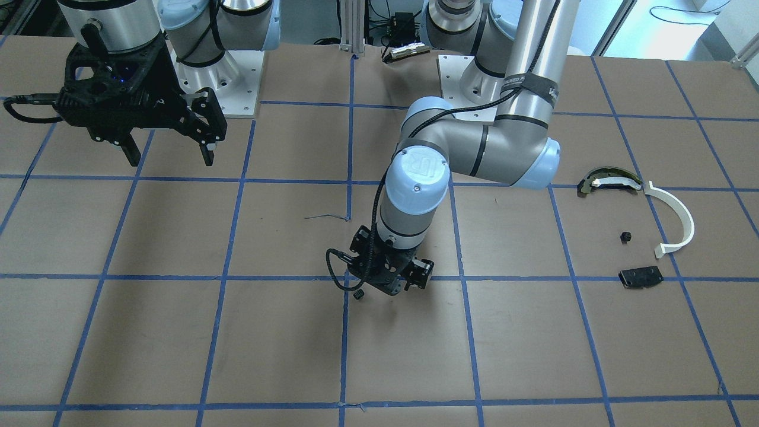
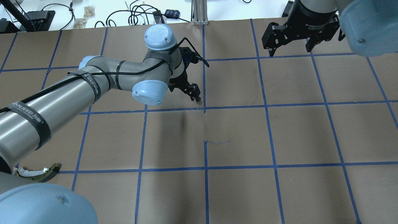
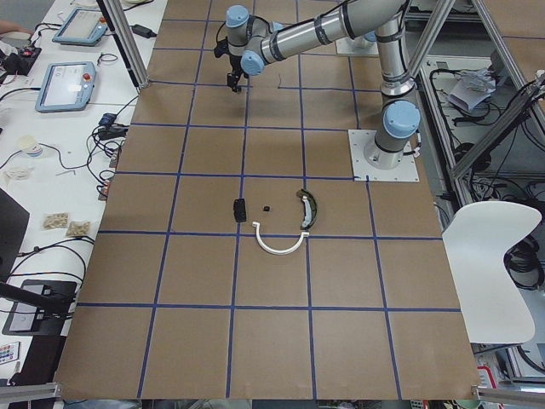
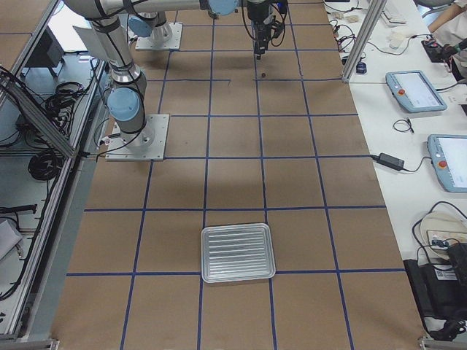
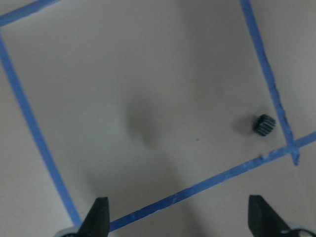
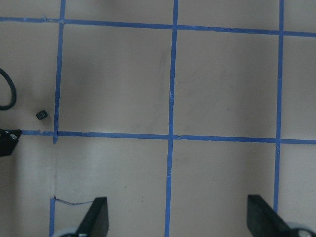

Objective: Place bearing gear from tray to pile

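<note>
A small black bearing gear (image 1: 357, 295) lies on the brown table beside a blue tape crossing. It also shows in the left wrist view (image 5: 264, 125) and the right wrist view (image 6: 41, 114). My left gripper (image 1: 391, 284) hangs low over the table right next to it, open and empty (image 5: 178, 217), with the gear off to one side, not between the fingers. My right gripper (image 1: 169, 151) is open and empty, raised and far from it (image 6: 177, 217). The pile has a white half-ring (image 1: 676, 219), a dark curved piece (image 1: 611, 179), a black plate (image 1: 640, 277) and another small gear (image 1: 625, 236).
The metal tray (image 4: 237, 253) sits at the table's end on my right side and holds nothing. Blue tape lines (image 2: 205, 107) grid the brown table. Cables and operator tablets lie past the table's far edge (image 4: 416, 91).
</note>
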Available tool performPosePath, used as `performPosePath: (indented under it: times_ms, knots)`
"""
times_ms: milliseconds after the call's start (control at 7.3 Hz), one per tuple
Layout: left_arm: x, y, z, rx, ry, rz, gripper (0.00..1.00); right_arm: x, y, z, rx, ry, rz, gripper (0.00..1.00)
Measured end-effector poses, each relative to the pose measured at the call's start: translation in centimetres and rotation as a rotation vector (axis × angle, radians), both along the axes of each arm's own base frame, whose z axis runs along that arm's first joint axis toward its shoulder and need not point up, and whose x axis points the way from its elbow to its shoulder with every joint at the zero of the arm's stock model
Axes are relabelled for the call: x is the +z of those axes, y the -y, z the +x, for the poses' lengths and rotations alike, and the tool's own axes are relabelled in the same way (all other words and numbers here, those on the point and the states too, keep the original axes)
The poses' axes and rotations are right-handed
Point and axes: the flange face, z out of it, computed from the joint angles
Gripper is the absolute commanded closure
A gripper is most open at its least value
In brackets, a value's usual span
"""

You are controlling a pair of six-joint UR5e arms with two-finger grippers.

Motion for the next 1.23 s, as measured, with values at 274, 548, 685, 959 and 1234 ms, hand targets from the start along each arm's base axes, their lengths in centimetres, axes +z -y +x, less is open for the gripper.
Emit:
performPosePath:
  times_ms: [274, 548, 685, 959, 1234]
  knots:
    - [-2.2, -0.1, -2.4, -0.063, -0.007, -0.038, 0.00, 0.3, -0.1, 0.1, -0.030, 0.006, -0.018, 0.00]
    - [-4.2, 0.0, -2.9, -0.087, -0.005, -0.034, 0.12, 0.2, -0.3, 0.1, -0.032, 0.006, -0.002, 0.00]
    - [-4.9, 0.0, -2.9, -0.090, -0.005, -0.029, 0.15, 0.1, -0.3, 0.2, -0.031, 0.007, 0.003, 0.00]
    - [-5.4, 0.2, -3.0, -0.099, -0.008, -0.040, 0.17, -0.2, -0.4, 0.4, -0.022, 0.007, 0.010, 0.00]
    - [-5.5, 0.2, -3.2, -0.106, -0.013, -0.050, 0.26, -0.3, -0.5, 0.6, -0.015, 0.015, 0.011, 0.00]
